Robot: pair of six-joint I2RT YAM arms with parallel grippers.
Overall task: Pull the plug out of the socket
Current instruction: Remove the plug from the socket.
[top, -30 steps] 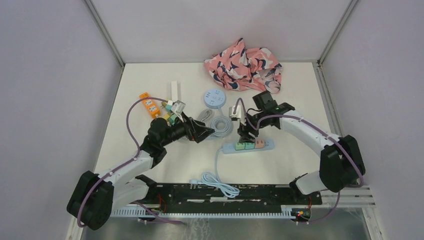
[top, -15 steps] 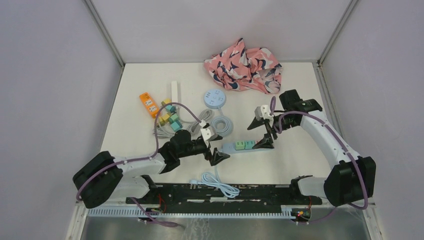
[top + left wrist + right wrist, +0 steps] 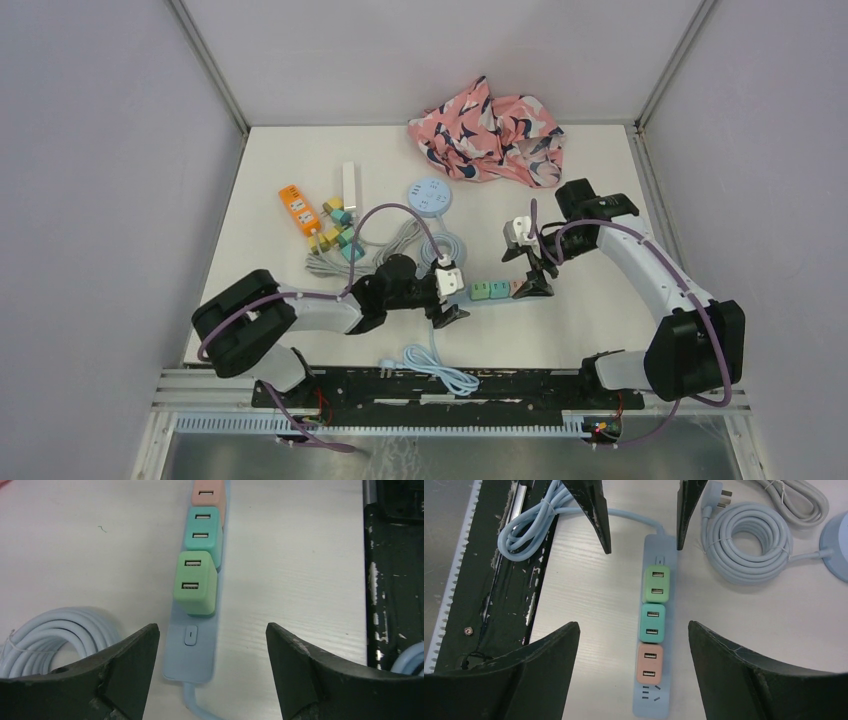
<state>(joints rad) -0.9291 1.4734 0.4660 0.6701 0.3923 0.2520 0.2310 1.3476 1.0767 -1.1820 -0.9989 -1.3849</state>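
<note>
- Two sets of jaws, left and right, both spread and empty, face each other along the pale blue plastic power strip (image 3: 192, 655), probably one to steady it and one to pull.
- Just past the left jaws, the green cube-shaped plug (image 3: 196, 585) sits in its socket.
- The pink cube-shaped plug (image 3: 652, 622) lies between the right jaws.
- Beyond them are the white surface (image 3: 590, 320), a crumpled pink patterned cloth (image 3: 490, 130) and grey walls.

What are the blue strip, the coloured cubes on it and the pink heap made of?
Strip: likely matte moulded plastic, smooth, rounded edges. Cubes: apparently similar plastic, slight sheen. Heap: printed fabric, judging by soft crumpled folds.
</note>
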